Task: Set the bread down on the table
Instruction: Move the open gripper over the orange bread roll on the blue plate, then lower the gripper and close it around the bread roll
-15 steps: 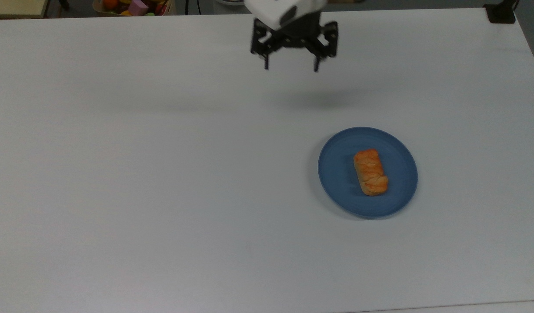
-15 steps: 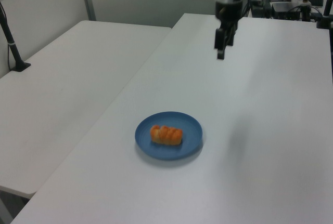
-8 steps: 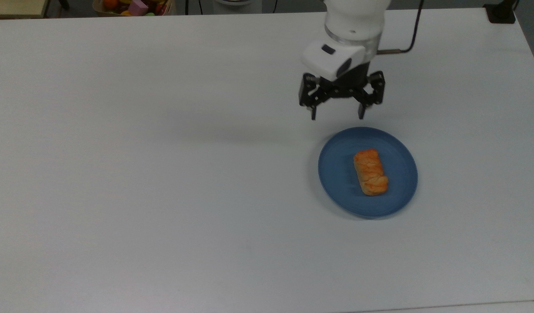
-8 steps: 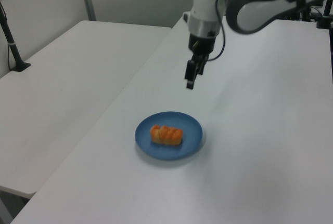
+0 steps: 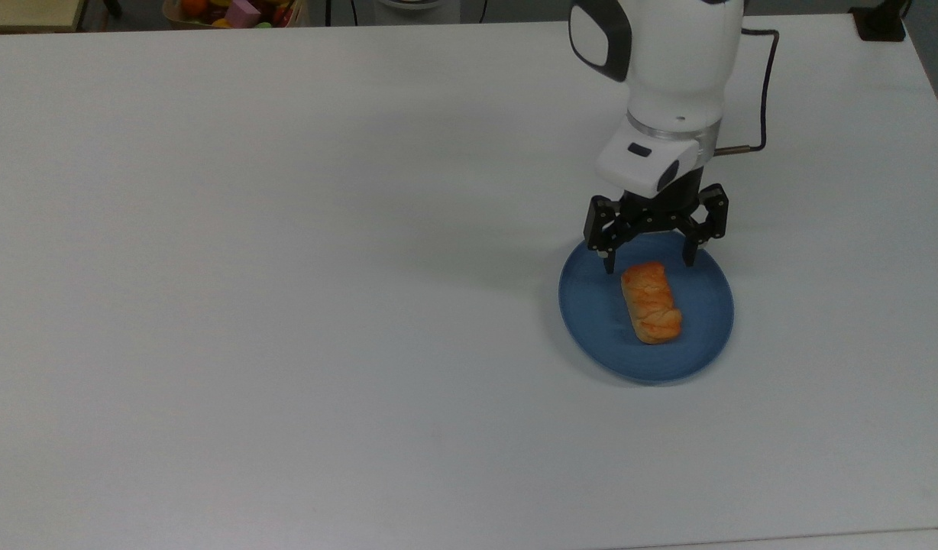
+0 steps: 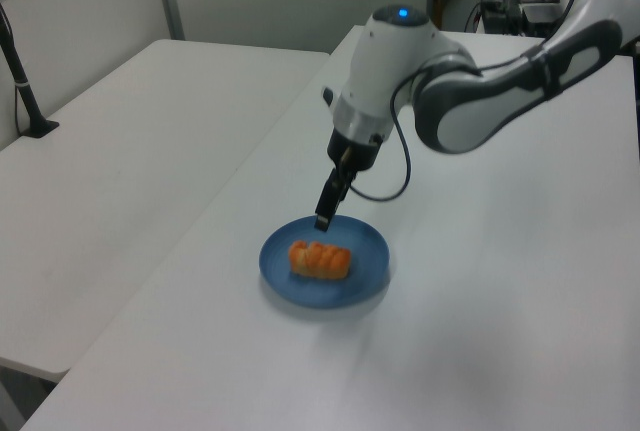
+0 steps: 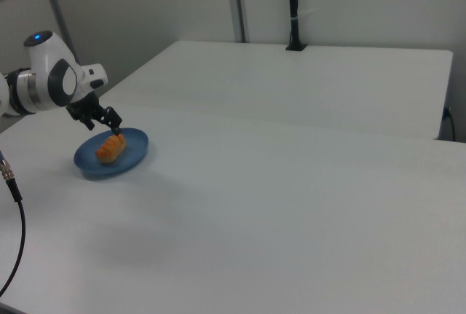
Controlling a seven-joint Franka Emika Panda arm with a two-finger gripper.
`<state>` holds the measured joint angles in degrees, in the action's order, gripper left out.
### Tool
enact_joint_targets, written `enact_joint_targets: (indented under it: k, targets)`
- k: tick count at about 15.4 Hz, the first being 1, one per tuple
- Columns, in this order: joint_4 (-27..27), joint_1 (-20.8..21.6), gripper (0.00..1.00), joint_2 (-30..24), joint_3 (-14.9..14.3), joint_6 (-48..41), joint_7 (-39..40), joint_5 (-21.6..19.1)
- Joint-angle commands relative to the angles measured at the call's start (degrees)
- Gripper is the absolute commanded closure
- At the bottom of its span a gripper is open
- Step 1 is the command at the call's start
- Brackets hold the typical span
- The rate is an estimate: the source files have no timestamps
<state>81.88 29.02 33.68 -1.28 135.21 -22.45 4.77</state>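
Bread [image 5: 651, 302]: lies on the blue plate [image 5: 596, 305], lengthwise toward the arm in the top view
Plate: rests on the white surface [image 5: 286, 305], toward the top view's right
Gripper [image 5: 650, 263]: poised above the plate's far edge, just beyond the bread's end
Fingers [image 5: 609, 261]: spread apart, holding nothing, pointing down

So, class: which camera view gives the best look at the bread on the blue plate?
The top view: the bread lies unobstructed, its braided top showing. The left view shows its side; the right view shows it small beside the gripper.
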Motion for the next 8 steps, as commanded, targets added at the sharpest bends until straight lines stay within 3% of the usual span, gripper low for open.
enact_joint_targets:
  k: [1, 6, 8]
  targets:
    - [-1.46, 2.01, 0.0, 4.01, -0.83, 3.82, -3.81, 4.18]
    - [-1.46, 2.36, 0.0, 7.1, -0.74, 9.8, -16.99, 14.28]
    - [-1.2, 2.27, 0.0, 7.37, -0.74, 11.47, -19.38, 15.88]
